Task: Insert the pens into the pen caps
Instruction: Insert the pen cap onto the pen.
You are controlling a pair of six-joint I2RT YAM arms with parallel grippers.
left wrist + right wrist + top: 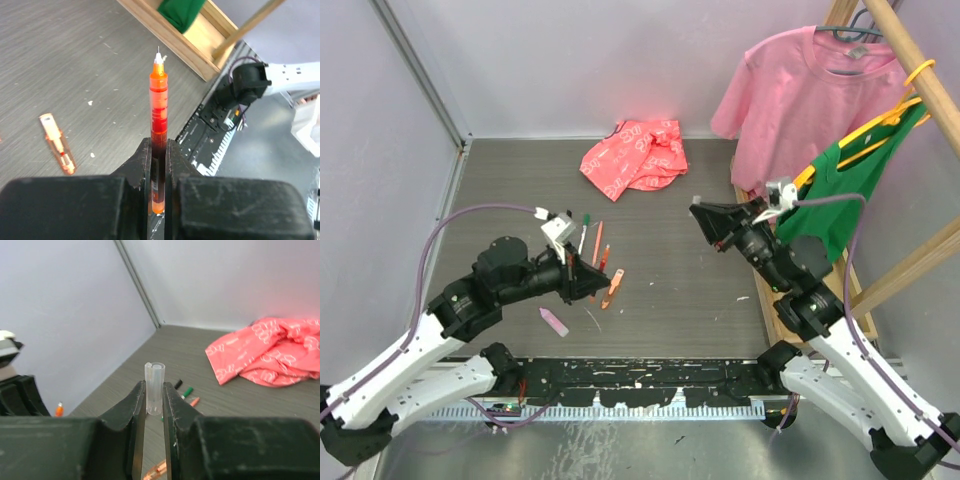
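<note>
Alignment looks to be the concern here: each arm holds one half of a pair lifted off the table (520, 190), and the two are turned toward each other across the gap.

The left gripper (158, 165) pinches an orange pen (159, 107) by its lower barrel, so most of the shaft and the fine white tip project free beyond the fingers. That long overhang leaves the writing end clear for a cap to slide over without fouling the jaws.

The right gripper (154, 407) pinches a clear cap (154, 380) low on its body, open mouth outward, so the socket stays unobstructed. Its wrist view looks across at the left arm, where a small orange spot is probably the pen's end, though it is too small to be sure.

In the overhead view the two grippers are well apart, so the mating has not begun. The remaining pens (597, 243) and a pink highlighter (554, 321) lie on the table just beside the left gripper, with a salmon-orange pen (612, 289) there too. A red patterned cloth (635, 155) sits farther back, out of the way.
</note>
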